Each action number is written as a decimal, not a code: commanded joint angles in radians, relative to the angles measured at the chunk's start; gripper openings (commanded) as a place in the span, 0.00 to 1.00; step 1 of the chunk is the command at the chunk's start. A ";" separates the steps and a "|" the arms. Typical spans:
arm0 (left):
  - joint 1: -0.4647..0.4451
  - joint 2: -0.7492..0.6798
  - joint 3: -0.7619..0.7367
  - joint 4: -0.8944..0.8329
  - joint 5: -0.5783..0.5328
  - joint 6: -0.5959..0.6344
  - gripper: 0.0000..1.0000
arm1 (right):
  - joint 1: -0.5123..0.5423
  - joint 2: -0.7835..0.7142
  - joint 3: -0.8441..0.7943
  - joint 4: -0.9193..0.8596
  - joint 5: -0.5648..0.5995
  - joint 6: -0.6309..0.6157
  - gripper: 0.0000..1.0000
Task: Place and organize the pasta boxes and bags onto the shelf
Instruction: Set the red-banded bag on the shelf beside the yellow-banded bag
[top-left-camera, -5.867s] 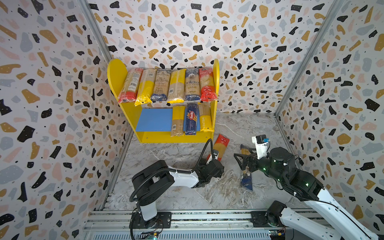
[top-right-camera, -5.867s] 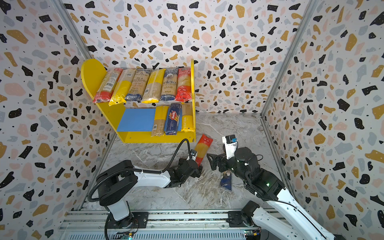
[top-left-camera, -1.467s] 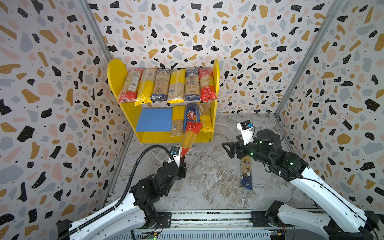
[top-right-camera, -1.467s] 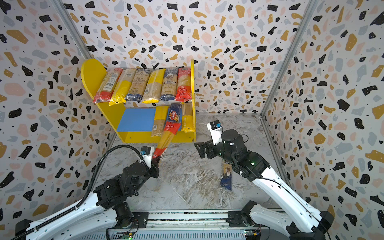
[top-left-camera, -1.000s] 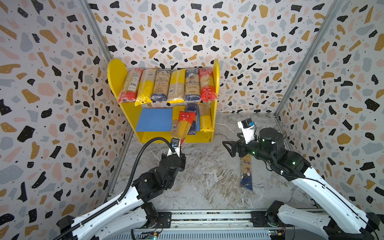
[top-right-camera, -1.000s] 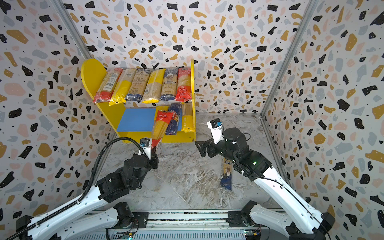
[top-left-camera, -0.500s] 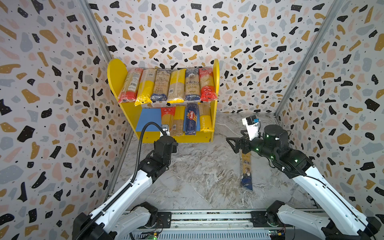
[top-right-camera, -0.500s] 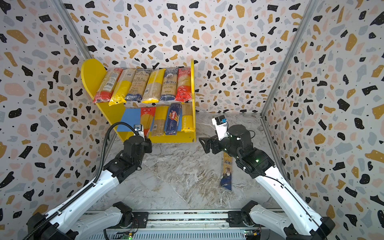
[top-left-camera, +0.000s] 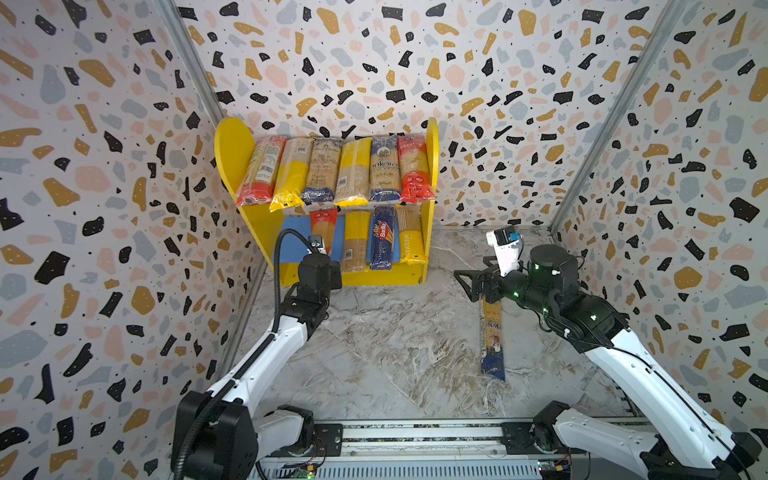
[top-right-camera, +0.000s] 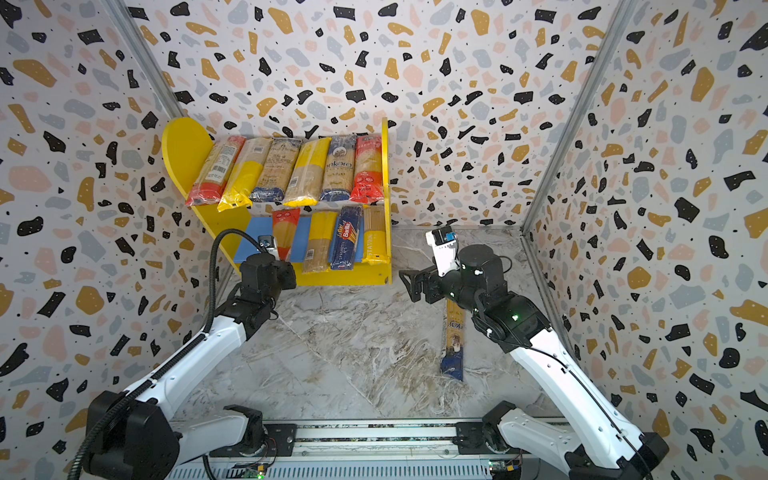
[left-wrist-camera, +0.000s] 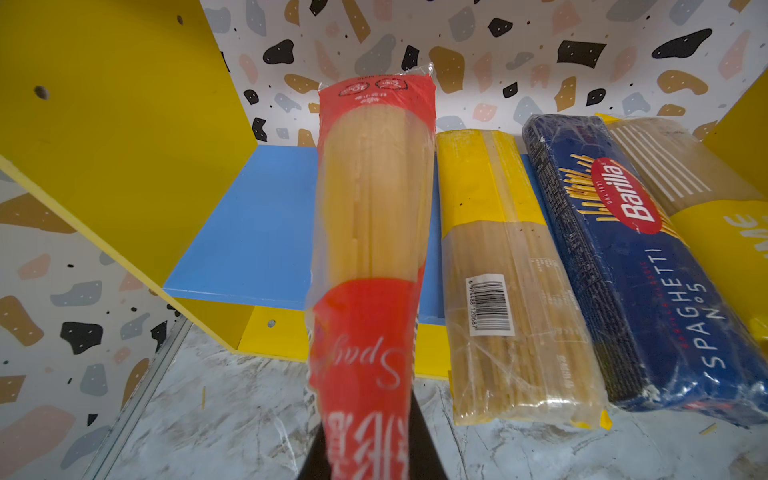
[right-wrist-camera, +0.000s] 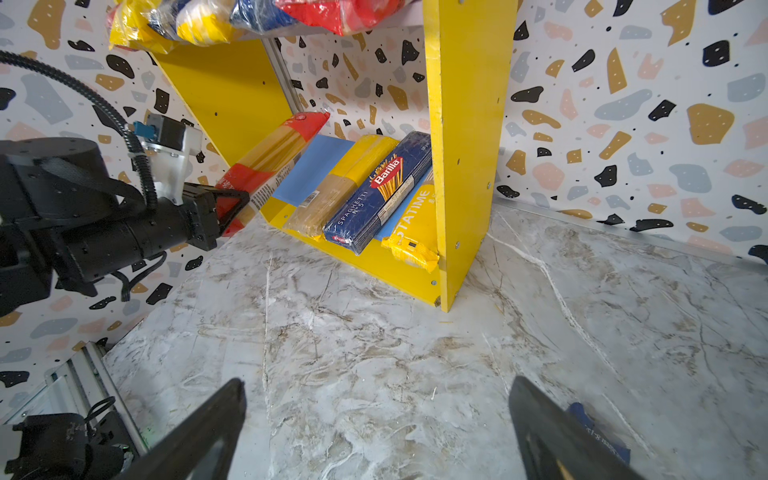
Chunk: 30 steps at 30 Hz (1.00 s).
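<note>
Shelf (top-left-camera: 232, 153) nearly filled; one pack (top-left-camera: 492, 336) lies unshelved.
In left gripper (right-wrist-camera: 239, 204) a red bag (left-wrist-camera: 374, 199) is clamped; right gripper (right-wrist-camera: 376, 384) jaws are parted.

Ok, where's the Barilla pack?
Barilla pack lies right of centre on the blue lower board in both top views, between the yellow-topped pack and the yellow-bottomed bag.

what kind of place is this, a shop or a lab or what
Most likely a robot test cell, not a shop: terrazzo-print walls box in a marble-print tabletop, two robot arms stand on a rail, and a small yellow shelf holds spaghetti packs.
</note>
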 joint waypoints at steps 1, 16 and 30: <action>0.017 0.004 0.081 0.286 0.029 0.039 0.00 | -0.004 0.002 0.043 -0.020 0.012 0.011 0.99; 0.088 0.219 0.192 0.359 0.101 0.047 0.00 | -0.003 0.091 0.090 -0.026 0.037 0.013 0.99; 0.094 0.299 0.251 0.305 0.117 0.015 0.63 | -0.040 0.120 0.091 -0.019 0.028 -0.003 0.99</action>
